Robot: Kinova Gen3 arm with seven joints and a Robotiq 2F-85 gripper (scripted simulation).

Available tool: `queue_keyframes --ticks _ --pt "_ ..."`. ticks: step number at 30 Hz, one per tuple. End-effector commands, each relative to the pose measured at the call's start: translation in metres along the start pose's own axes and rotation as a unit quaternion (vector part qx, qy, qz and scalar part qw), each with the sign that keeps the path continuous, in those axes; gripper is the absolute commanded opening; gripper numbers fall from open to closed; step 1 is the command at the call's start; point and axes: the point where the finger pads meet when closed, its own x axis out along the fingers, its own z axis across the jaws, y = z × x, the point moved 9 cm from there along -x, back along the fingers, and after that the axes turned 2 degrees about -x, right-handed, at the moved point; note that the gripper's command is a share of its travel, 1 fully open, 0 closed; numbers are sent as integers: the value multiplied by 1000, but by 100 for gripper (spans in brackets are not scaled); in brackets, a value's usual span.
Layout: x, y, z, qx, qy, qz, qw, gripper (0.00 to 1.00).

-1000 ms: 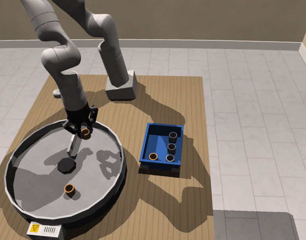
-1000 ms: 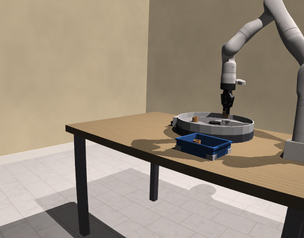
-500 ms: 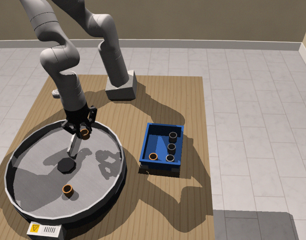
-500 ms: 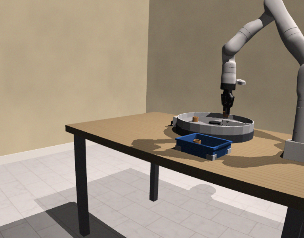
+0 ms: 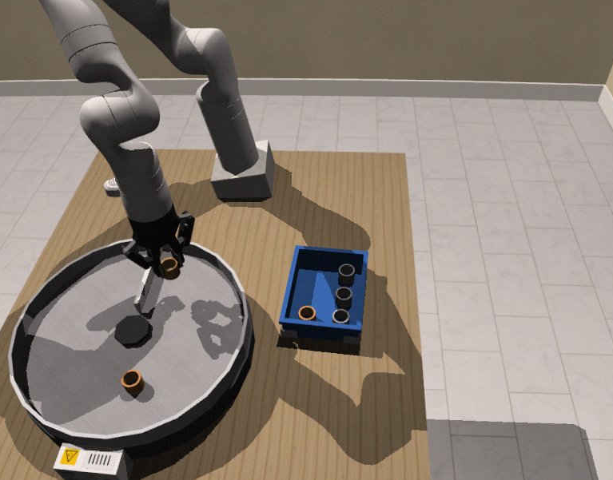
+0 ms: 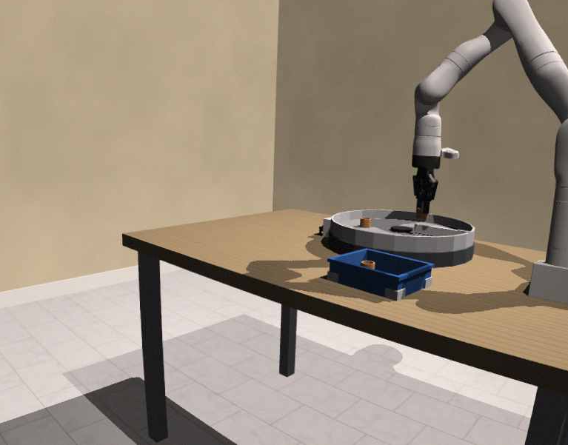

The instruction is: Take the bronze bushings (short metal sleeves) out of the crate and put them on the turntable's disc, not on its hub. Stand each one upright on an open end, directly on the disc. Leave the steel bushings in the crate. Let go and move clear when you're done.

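My gripper (image 5: 166, 266) is shut on a bronze bushing (image 5: 169, 267) and holds it upright over the far part of the turntable's grey disc (image 5: 129, 335); it also shows in the side view (image 6: 422, 212), low above the disc. A second bronze bushing (image 5: 131, 379) stands upright on the disc near the front, also seen in the side view (image 6: 365, 221). A third bronze bushing (image 5: 307, 313) stands in the blue crate (image 5: 326, 292) at its front left. Three steel bushings (image 5: 343, 294) stand in a row along the crate's right side. The dark hub (image 5: 132, 331) sits at the disc's centre.
A grey bar (image 5: 147, 292) runs from the hub toward the rim, just below my gripper. A raised rim (image 5: 242, 309) rings the disc. The arm's base (image 5: 243, 172) stands at the table's far side. A label plate (image 5: 89, 460) sits at the turntable's front.
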Motion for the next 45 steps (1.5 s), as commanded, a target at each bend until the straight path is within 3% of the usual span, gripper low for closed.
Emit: queue_keyframes --ticks 1,12,19,45 --pt "-1 0 0 0 1 0 1000 0" --pt "0 0 0 0 1 0 1000 0" --pt "24 0 -1 0 1 0 1000 0" --pt "25 0 -1 0 1 0 1000 0"
